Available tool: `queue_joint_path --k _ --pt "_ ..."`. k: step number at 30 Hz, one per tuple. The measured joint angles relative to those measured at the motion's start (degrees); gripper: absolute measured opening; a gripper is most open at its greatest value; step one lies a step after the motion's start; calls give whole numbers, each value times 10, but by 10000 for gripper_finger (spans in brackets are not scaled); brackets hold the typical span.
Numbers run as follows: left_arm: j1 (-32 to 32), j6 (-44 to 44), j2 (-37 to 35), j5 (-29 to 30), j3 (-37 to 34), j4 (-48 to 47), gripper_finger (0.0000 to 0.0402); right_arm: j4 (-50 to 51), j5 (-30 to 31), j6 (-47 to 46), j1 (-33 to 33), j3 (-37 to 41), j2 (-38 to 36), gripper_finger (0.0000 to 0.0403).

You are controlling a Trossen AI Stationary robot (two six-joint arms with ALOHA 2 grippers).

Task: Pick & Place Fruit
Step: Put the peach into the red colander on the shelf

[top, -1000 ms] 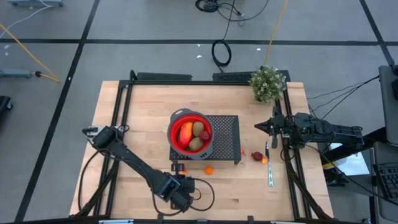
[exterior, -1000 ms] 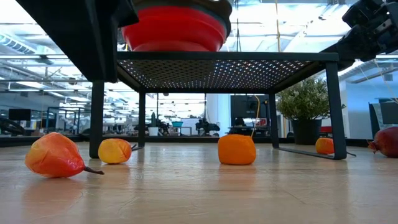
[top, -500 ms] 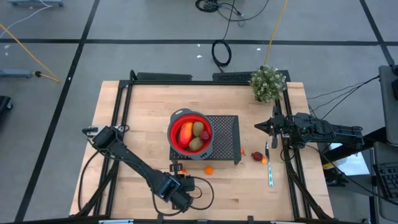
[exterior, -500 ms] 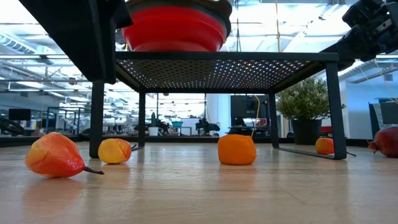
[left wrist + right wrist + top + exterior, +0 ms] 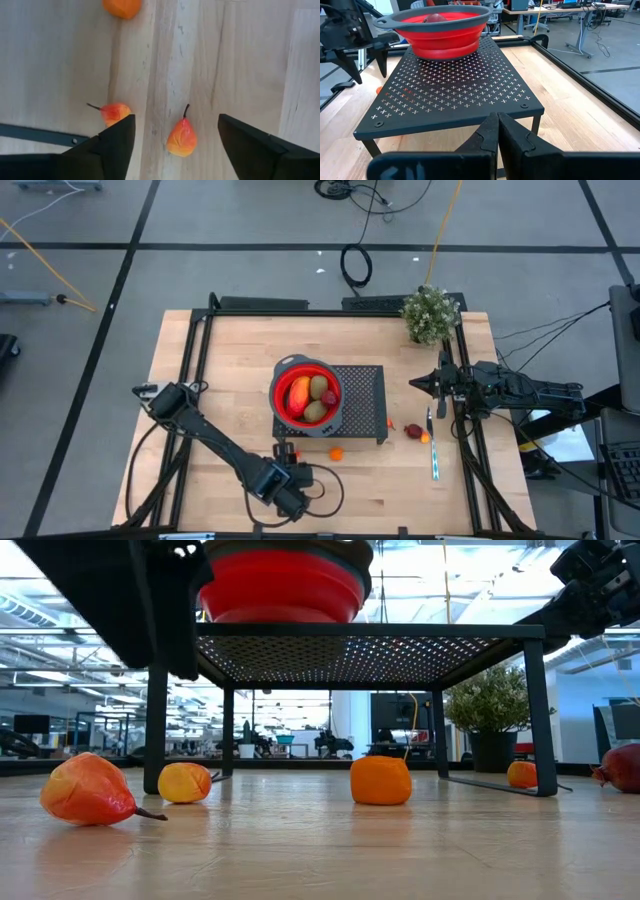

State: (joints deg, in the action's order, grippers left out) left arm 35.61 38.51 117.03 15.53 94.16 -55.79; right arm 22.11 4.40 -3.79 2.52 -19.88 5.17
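Note:
A red bowl (image 5: 305,393) holding several fruit pieces stands on the black perforated rack (image 5: 362,405). On the table in front of the rack lie two small orange-red pears (image 5: 181,139) (image 5: 115,112) and an orange ball (image 5: 336,452). A dark red fruit (image 5: 413,430) and a small orange one (image 5: 425,436) lie at the right. My left gripper (image 5: 175,125) hangs open above the near pear, pointing steeply down, one finger on each side and clear of it. My right gripper (image 5: 496,122) is shut and waits level at the table's right side, facing the rack.
A potted plant (image 5: 430,312) stands at the far right corner. A thin utensil (image 5: 435,455) lies near the right rail. Black frame rails (image 5: 195,360) run along the table's sides. The rack's legs (image 5: 155,730) stand close beside the pears.
In the low view my left gripper's dark finger has spread outward and now reaches lower in front of the rack's leg. The arm itself has stayed in place. The pears and the orange ball lie where they were.

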Motion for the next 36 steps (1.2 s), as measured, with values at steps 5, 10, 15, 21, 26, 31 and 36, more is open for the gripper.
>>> queue_joint_path --k 5,10,15,21,26,31,36 --pt "8 -9 0 -11 -36 42 304 0 0 0 0 0 0 0" --pt "12 -9 0 -27 -64 65 304 0 0 0 0 0 0 0" --pt "13 -13 0 -49 -93 86 292 0 0 0 0 0 0 0" --pt "12 -40 0 -67 -120 145 275 0 0 0 0 0 0 0" --pt "12 -42 0 -61 -121 145 266 0 0 0 0 0 0 0" --pt "12 -43 0 -60 -121 149 254 0 0 0 0 0 0 0" --pt "11 -78 0 -60 -121 183 243 0 0 0 0 0 0 0"
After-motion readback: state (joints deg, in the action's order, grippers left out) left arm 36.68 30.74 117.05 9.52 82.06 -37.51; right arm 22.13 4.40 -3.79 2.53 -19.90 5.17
